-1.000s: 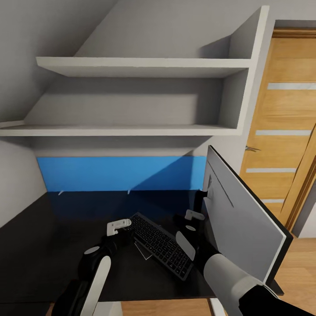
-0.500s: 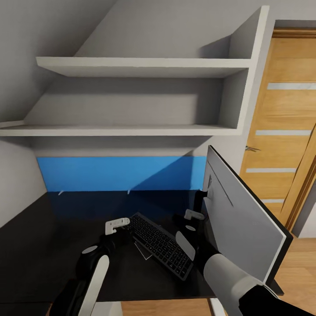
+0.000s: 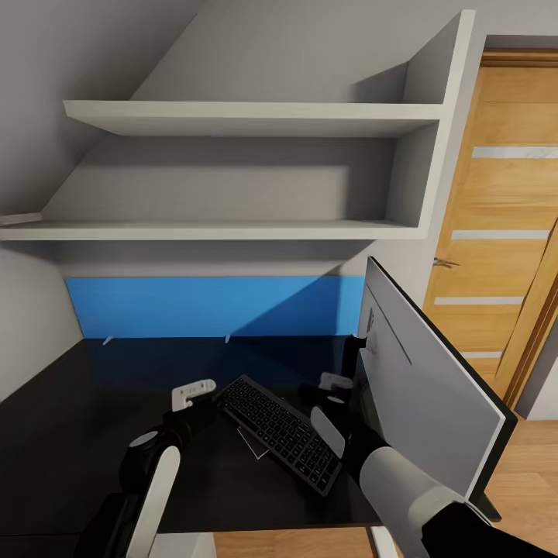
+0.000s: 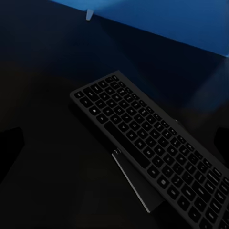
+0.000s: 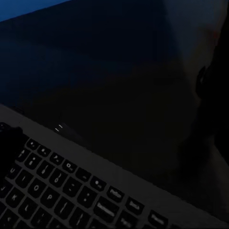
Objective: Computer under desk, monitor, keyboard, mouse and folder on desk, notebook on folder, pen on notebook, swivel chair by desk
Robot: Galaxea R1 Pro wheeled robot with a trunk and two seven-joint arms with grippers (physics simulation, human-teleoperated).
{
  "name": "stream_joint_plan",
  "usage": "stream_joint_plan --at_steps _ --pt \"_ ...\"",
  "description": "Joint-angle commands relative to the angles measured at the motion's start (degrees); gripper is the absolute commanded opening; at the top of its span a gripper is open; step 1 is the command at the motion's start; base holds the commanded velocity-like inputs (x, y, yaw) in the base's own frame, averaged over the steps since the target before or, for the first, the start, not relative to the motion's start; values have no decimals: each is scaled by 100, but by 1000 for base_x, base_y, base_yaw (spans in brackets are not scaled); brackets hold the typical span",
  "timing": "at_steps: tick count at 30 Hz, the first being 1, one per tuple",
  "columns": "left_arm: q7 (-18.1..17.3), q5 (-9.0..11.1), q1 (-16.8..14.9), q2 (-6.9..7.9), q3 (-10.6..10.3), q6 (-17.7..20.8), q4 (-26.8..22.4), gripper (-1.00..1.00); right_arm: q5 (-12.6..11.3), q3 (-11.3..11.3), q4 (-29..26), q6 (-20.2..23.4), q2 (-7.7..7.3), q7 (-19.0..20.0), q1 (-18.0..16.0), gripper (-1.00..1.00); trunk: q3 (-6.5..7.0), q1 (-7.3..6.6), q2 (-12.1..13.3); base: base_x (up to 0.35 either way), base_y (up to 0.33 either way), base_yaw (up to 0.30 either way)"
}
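Note:
The keyboard (image 3: pixel 279 430) lies at an angle on the desk (image 3: pixel 70 418), a glossy black top with a blue panel along its back. The monitor (image 3: pixel 434 380) stands at the desk's right end, its light grey back turned to me. My left gripper (image 3: pixel 198 403) hovers just left of the keyboard's far end, open with nothing in it. In the left wrist view the keyboard (image 4: pixel 157 152) spans the space between the spread dark fingers (image 4: pixel 9 152). My right gripper (image 3: pixel 329 387) sits between the keyboard and the monitor's stand, open, with one finger (image 5: pixel 9 143) by the keyboard (image 5: pixel 71 191).
A thin grey flat piece (image 4: pixel 136 191) sticks out from under the keyboard's near edge. White shelves (image 3: pixel 248 229) hang above the desk. A wooden door (image 3: pixel 504 232) stands to the right. The desk's left half is bare black top.
My left gripper has drawn away to the left from the keyboard's far end. The keyboard, monitor and right arm have hardly moved.

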Motion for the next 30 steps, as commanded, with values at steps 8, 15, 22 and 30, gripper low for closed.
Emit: stream_joint_plan --at_steps 8,15,22,30 --pt "53 63 -5 -5 89 18 -41 100 -22 -94 -30 394 -54 297 -75 100 -8 1 -5 0 0 0" --pt "57 84 -5 -17 113 18 -49 100 -276 -449 -26 465 -76 564 -107 100 -8 1 -5 0 0 0" --pt "77 542 -5 -14 155 18 -47 100 -417 -535 15 465 -194 690 -111 100 -98 110 -206 0 0 0" --pt "78 660 -5 -19 287 18 -52 100 -439 -542 10 450 -226 774 -104 100 -241 286 -527 0 0 0"
